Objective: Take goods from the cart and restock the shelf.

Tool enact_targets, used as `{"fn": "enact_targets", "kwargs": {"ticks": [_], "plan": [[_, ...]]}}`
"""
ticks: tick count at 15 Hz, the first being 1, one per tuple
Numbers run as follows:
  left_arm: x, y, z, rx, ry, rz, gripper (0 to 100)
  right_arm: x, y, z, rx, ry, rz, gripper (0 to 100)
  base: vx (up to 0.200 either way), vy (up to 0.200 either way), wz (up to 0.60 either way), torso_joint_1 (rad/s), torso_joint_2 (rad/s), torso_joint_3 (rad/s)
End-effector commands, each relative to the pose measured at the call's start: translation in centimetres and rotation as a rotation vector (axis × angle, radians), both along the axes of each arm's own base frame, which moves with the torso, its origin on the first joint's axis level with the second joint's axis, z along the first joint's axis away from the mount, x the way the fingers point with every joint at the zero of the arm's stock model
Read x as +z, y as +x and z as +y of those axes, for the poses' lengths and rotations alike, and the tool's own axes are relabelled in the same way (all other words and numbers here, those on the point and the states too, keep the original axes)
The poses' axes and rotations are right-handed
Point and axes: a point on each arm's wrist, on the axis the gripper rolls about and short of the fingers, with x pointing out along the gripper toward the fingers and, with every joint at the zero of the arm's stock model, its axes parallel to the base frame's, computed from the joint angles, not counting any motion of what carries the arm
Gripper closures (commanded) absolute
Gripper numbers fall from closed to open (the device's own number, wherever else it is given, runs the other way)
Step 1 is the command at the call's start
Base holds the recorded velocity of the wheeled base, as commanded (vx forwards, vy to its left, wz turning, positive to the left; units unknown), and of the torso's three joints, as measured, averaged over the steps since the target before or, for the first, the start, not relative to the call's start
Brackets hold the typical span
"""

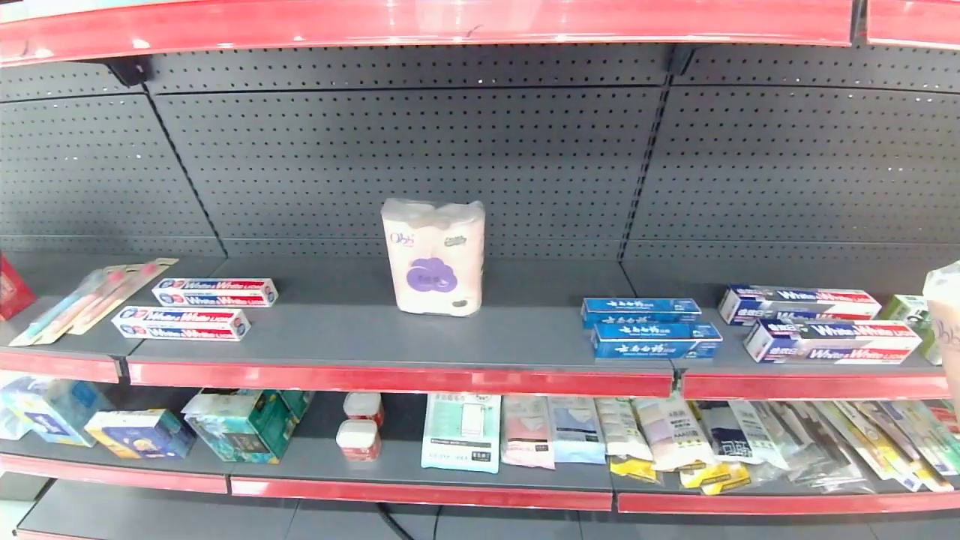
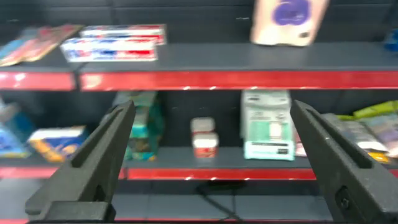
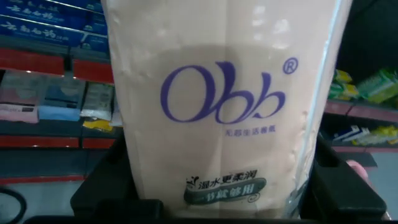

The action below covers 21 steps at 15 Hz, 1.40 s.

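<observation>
The tissue pack (image 1: pixel 946 322) is cut off at the head view's right edge.

Middle shelf (image 1: pixel 337 330): dark grey board, glossy red front strip (image 1: pixel 397 377) along edge, split into sections. Behind and above it: grey pegboard back wall (image 1: pixel 412 150), rows of small holes, divided by two slotted uprights (image 1: pixel 645 172). Above it: top shelf (image 1: pixel 450 19), red front, pale glare streaks from overhead light; black bracket (image 1: pixel 127 69) beneath that shelf, toward left. Below it: lower shelf (image 1: pixel 315 461), same grey and red. Further below: bottom shelf (image 1: pixel 187 517). Pale floor (image 1: pixel 9 514) far below, at left end.
</observation>
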Motion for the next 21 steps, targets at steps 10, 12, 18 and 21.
{"fn": "enact_targets", "kwargs": {"ticks": [10,12,18,21], "plan": [[-0.01,0.01,0.0,0.002,0.002,0.003,0,0.04,-0.28,0.07,0.006,-0.004,-0.02,100,0.08,0.0,0.0,-0.004,0.0,0.002],[0.0,0.01,0.0,-0.001,0.002,0.001,0,0.04,-0.28,0.08,0.008,-0.003,-0.02,100,0.2,0.0,0.0,0.015,0.0,0.005],[-0.01,0.01,0.0,0.001,-0.004,0.003,0,-0.34,-0.46,0.11,0.007,-0.001,-0.016,100,0.0,0.0,0.0,0.0,0.0,0.0],[-0.01,0.01,0.0,0.001,-0.006,0.003,0,-0.47,-0.47,0.11,0.006,0.004,-0.014,100,0.0,0.0,-0.2,0.001,0.0,0.001]]}}
